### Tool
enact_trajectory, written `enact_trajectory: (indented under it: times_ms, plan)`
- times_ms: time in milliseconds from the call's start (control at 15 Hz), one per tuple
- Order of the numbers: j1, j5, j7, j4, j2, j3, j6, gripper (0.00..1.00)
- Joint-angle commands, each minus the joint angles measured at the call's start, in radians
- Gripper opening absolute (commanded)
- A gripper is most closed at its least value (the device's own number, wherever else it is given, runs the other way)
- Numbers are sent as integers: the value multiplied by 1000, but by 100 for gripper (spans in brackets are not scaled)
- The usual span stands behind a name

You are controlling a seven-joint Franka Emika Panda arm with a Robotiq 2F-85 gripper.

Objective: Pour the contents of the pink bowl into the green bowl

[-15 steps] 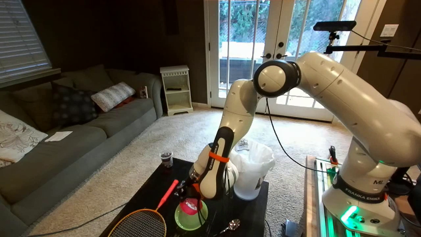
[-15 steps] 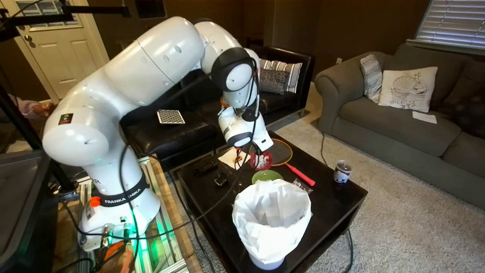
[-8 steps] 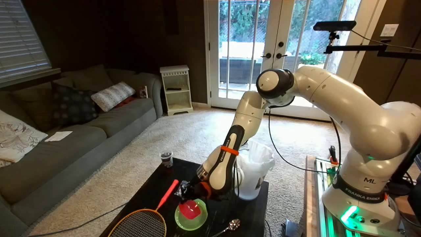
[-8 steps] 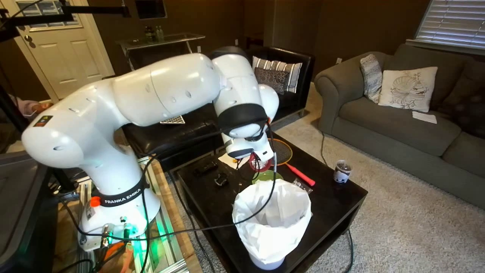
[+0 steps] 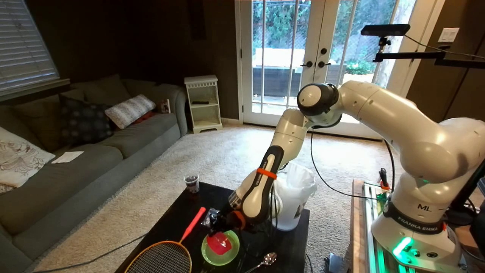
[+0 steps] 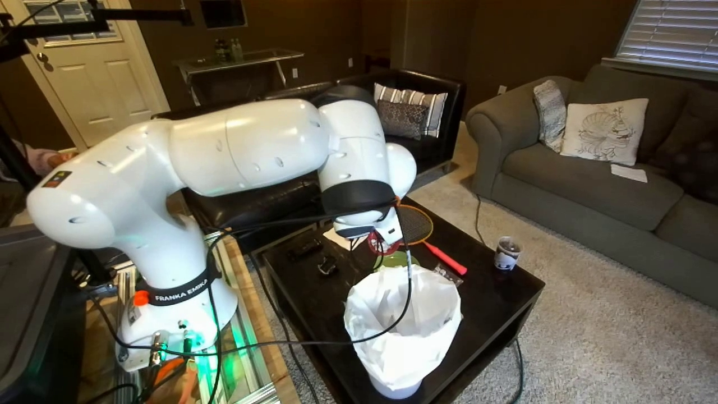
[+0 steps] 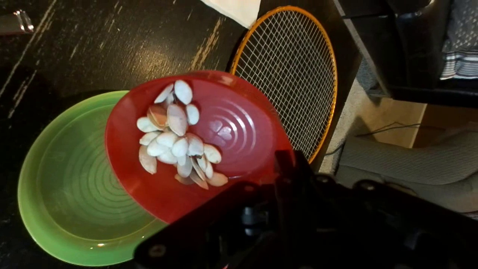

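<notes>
Over green bowl (image 7: 80, 183), tilted pink bowl (image 7: 235, 145)

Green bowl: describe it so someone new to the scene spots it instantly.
On the black table, find the orange-framed racket. In an exterior view, the green bowl sits just right of the racket's head. Unlike the tilted pink bowl, which partly hides it in the wrist view and holds pale bits, it is shallow and bright green.
</notes>
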Motion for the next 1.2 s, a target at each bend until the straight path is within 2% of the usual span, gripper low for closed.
enact_trajectory:
  times_ms: [0, 333, 400, 533, 733, 933, 1133]
  plan:
    - [-98, -61, -52, 35, 118, 80, 36, 1]
    - [-247, -200, -104, 62, 290, 170, 63, 1]
    - [-225, -330, 109, -4, 175, 110, 90, 1]
    - [-245, -466, 198, -4, 193, 94, 128, 1]
    - [-214, -643, 379, 19, 182, 35, 207, 1]
    - [-161, -758, 539, 57, 178, -35, 300, 1]
    - [-91, -799, 646, 105, 175, -108, 398, 1]
